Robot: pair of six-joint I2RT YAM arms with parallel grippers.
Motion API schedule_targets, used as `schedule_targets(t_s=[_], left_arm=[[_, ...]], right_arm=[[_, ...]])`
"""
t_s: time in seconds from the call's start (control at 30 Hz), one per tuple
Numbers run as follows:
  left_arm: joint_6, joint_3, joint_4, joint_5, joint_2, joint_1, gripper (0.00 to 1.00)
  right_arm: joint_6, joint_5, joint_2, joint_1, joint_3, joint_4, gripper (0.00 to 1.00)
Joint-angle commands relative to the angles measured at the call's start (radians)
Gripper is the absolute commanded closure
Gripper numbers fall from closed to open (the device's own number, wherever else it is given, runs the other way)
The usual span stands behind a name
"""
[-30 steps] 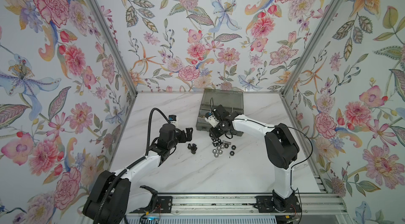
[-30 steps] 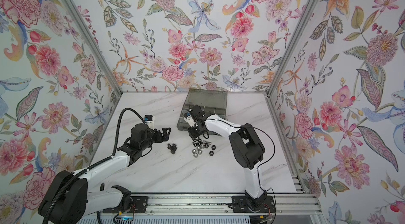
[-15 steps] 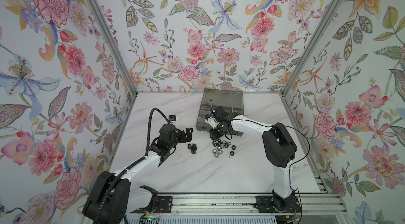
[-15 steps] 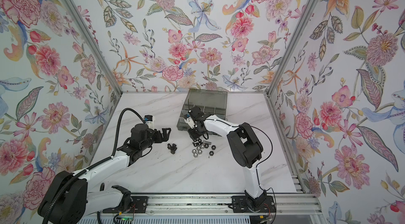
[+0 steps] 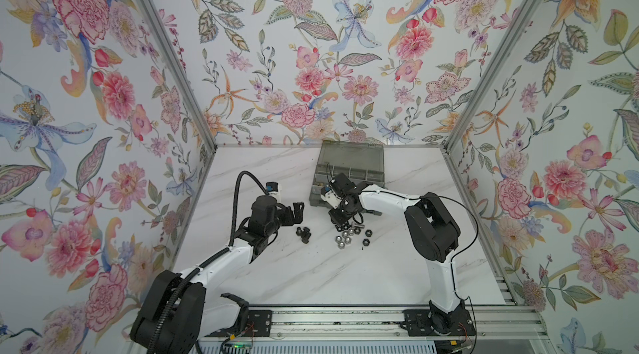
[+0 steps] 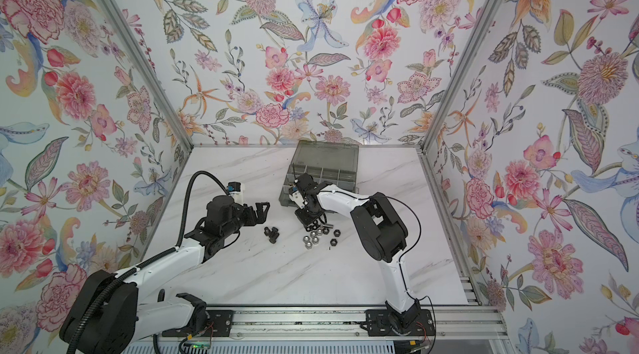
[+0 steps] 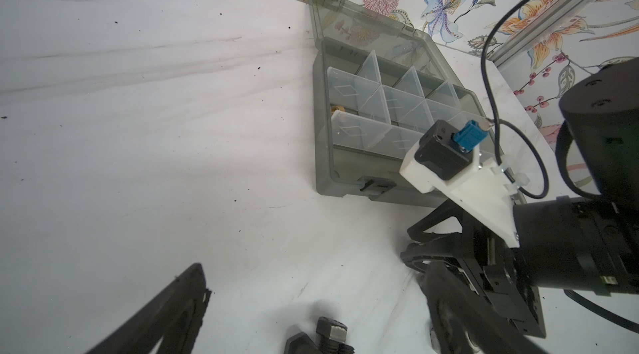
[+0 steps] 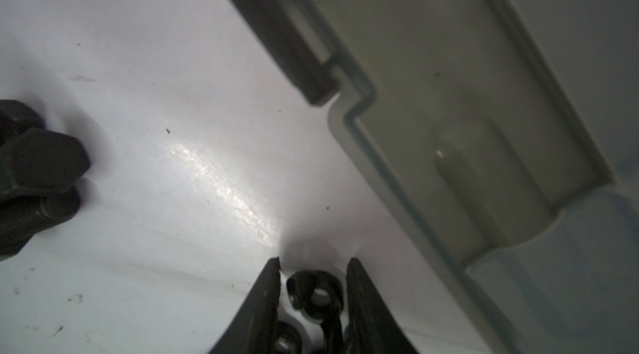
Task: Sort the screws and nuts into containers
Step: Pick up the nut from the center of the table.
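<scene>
black hexagonal nut [image 8: 316, 291] sits between jaws of right gripper [image 8: 314, 262].

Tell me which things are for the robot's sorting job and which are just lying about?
For the job: black bolts, silver and black nuts, organiser box, right gripper around one black nut.
Just there: dark specks on the table, flowery walls.

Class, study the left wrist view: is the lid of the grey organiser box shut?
No, the lid stands open behind the organiser box, leaving its divided compartments uncovered.
</scene>
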Motion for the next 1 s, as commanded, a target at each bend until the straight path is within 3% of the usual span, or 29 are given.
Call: schedule_targets(t_s=[0.0,0.5,0.97], left_arm=[[-0.004,0.011,-0.014,-0.003,0.003,0.003,0.01],[0.004,0.040,-0.027,0.003,0.025,0.004,0.01],[0.006,0.047,-0.025,0.011,0.038,0.005,0.01]], right_arm=[[-0.017,0.013,0.012,0.006,0.014,-0.010,0.67],[-0.026,0.012,0.037,0.009,0.023,-0.009,0.77],[-0.023,-0.012,0.012,-0.007,0.030,-0.010,1.00]])
